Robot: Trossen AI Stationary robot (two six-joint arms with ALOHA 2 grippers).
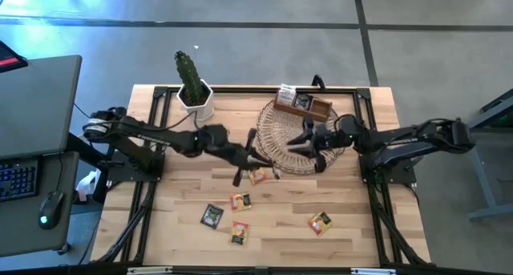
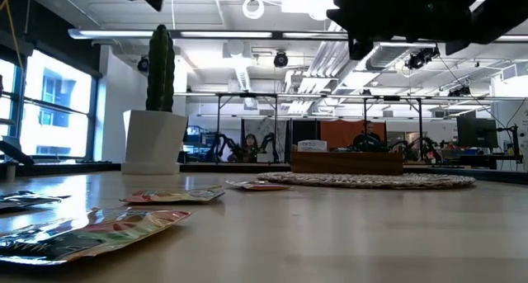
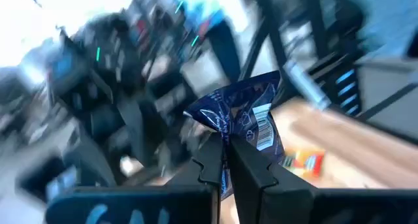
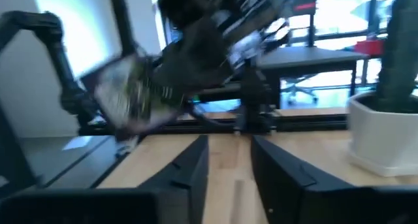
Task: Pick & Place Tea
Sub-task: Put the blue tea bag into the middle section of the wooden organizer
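Tea sachets lie scattered on the wooden worktop (image 1: 345,203): an orange one (image 1: 257,176) near the middle, another orange one (image 1: 240,200), a dark one (image 1: 212,215), a yellow-orange one (image 1: 239,232) and one more (image 1: 321,222) toward the right. The left end effector (image 3: 225,160) is clamped shut on a dark blue sachet (image 3: 245,116), pinching it near one edge so the rest stands up, crumpled, above the fingertips. It hangs above the worktop beside the round wicker mat (image 1: 282,135). The right end effector (image 1: 309,140) hovers over that mat, near the wooden box (image 1: 309,107), fingers apart and empty in its wrist view.

The sachets look very light, thin and floppy, with slick foil skins that crease easily. Lying flat, they offer little to pinch; a raised edge or corner seems the best place to take hold.
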